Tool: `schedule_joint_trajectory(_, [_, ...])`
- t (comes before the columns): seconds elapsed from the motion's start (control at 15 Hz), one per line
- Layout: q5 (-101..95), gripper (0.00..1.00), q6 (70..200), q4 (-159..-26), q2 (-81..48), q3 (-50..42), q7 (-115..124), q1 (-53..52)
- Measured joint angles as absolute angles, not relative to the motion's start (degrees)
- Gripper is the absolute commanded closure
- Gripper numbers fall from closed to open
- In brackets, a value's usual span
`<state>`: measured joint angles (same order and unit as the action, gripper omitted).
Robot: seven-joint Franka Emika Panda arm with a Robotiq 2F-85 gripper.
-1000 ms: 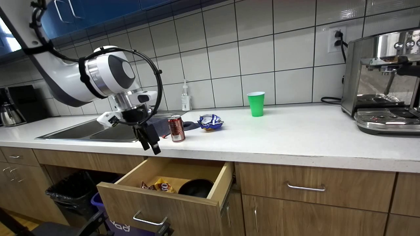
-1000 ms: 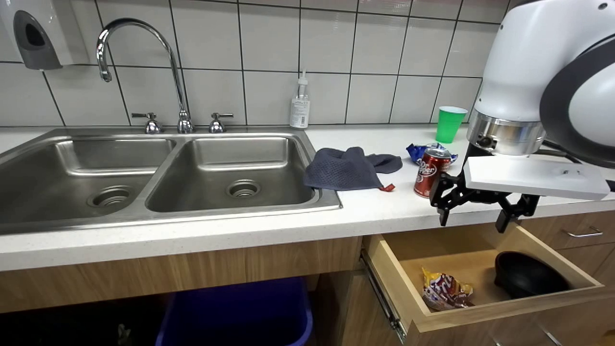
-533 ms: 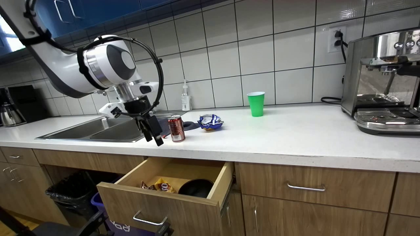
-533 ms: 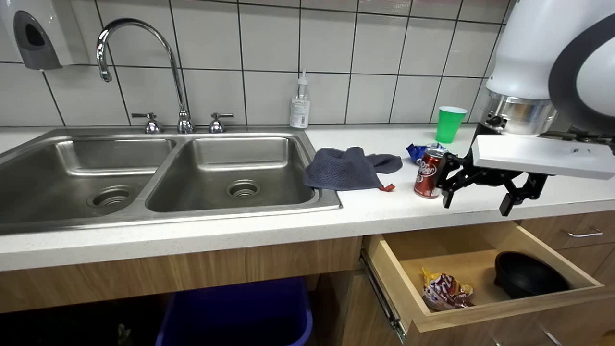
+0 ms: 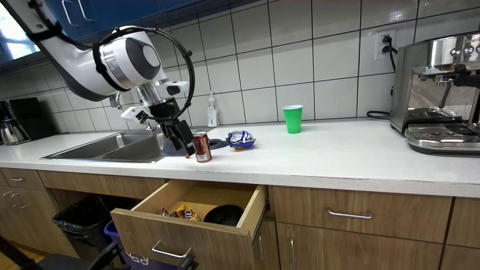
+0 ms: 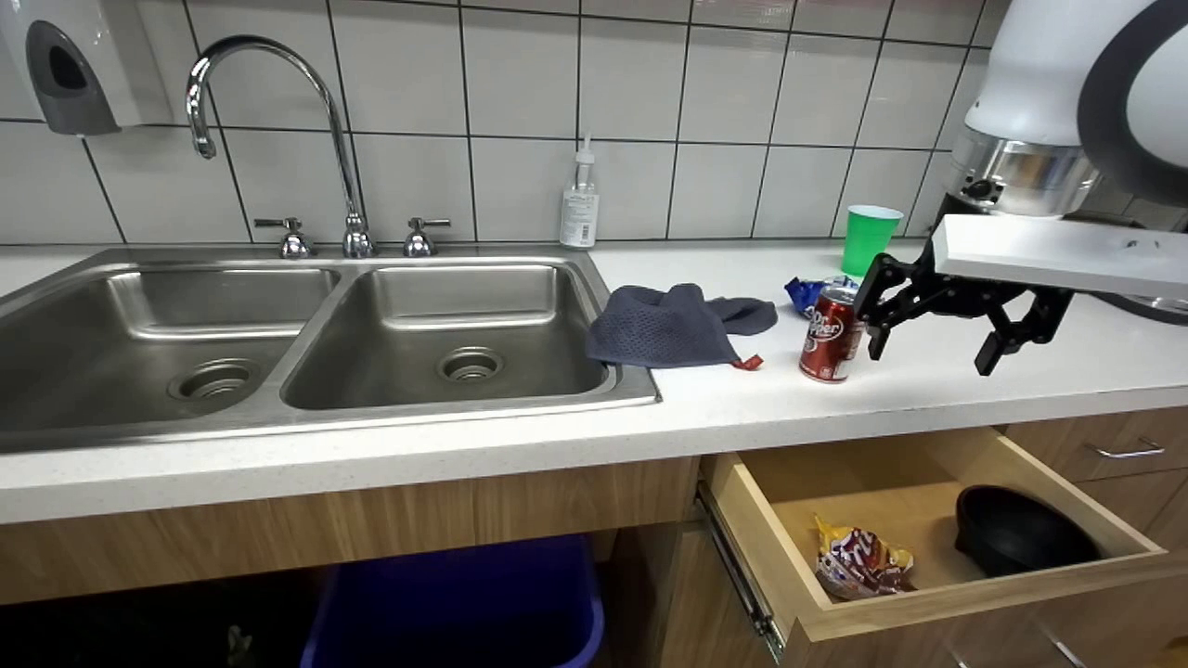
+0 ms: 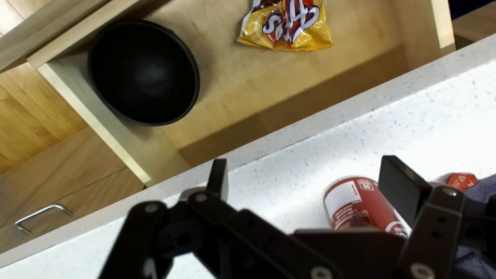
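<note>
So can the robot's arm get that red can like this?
Probably yes: the gripper is open and close by, and I see nothing standing between it and the red can on the counter, though one finger might bump it.

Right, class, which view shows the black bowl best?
The wrist view: it looks down into the black bowl, showing its whole rim. Both exterior views show it at a slant, partly behind the drawer front.
</note>
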<state>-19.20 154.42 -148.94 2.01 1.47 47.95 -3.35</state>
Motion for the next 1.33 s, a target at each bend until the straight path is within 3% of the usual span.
schedule_joint_trajectory(1.33, [-19.2, 0.0, 154.33, -139.11, -1.52, 0.47, 47.63, -1.43])
